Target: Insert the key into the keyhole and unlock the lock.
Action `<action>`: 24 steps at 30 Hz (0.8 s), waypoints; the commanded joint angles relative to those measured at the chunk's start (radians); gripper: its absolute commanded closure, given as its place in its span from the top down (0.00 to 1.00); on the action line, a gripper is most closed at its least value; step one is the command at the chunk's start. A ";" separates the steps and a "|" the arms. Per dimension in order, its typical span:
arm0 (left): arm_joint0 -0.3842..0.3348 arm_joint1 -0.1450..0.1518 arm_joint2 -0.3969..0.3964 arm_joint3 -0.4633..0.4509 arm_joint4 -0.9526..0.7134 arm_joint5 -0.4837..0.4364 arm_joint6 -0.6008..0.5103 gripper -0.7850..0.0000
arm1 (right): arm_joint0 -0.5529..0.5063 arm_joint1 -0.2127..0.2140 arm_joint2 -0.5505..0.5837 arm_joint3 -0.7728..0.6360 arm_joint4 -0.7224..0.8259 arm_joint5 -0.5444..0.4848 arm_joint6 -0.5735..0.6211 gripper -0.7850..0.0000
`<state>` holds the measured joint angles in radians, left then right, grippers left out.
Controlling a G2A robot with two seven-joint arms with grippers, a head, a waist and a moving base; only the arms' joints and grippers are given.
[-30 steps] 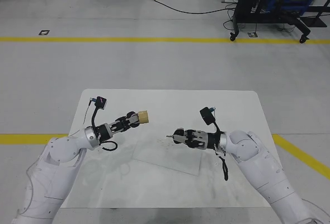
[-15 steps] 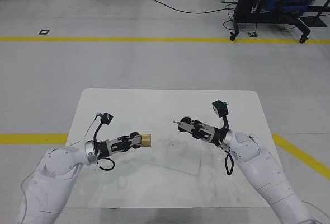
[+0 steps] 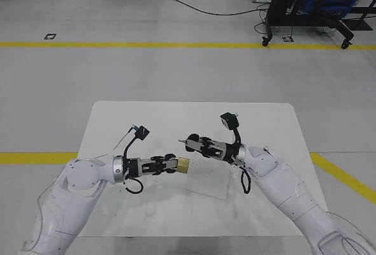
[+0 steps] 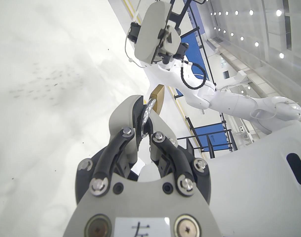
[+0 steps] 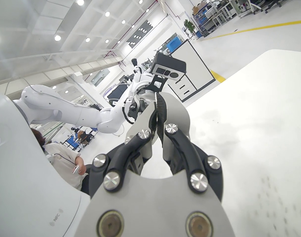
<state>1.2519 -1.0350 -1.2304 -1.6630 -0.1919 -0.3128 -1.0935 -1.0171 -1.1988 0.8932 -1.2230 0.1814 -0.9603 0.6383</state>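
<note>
Left gripper [image 3: 173, 164] sits over the middle of the table [image 3: 264, 121], slightly on the near side. Its fingers are closed tight. From the left wrist view the pads [image 4: 138, 114] pinch the silver shackle [image 4: 148, 109] of the lock [image 4: 158, 99], and the brass body sticks out beyond the fingertips, clear of the table surface. From the top view the lock [image 3: 183, 165] points right, toward the other arm.

Right gripper [image 3: 190, 140] is just on the far side of the lock, aimed left. Its fingers [image 5: 165, 114] are pressed together with almost no gap. I see a thin grey key [image 3: 181, 141] poking out past the tips in the top view; the right wrist view hides the key behind the fingers.

Key tip and lock are near each other but apart, the key on the far side of the brass body. I cannot make out the keyhole from any view.

A clear sheet [image 3: 207, 186] lies flat on the table under and to the right of the lock.
</note>
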 commanded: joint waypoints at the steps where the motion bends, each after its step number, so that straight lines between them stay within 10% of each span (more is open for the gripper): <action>1: -0.017 -0.003 0.013 0.010 -0.009 0.009 0.014 0.00 | 0.005 0.000 -0.008 -0.001 0.010 -0.003 0.025 0.00; 24: -0.033 -0.017 0.040 0.037 -0.068 0.236 0.207 0.00 | -0.069 0.033 0.053 -0.064 0.069 0.002 0.064 0.00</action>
<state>1.2158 -1.0481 -1.1935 -1.6451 -0.2054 -0.1220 -0.9150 -1.0789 -1.1660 0.9445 -1.2859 0.2639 -0.9918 0.7200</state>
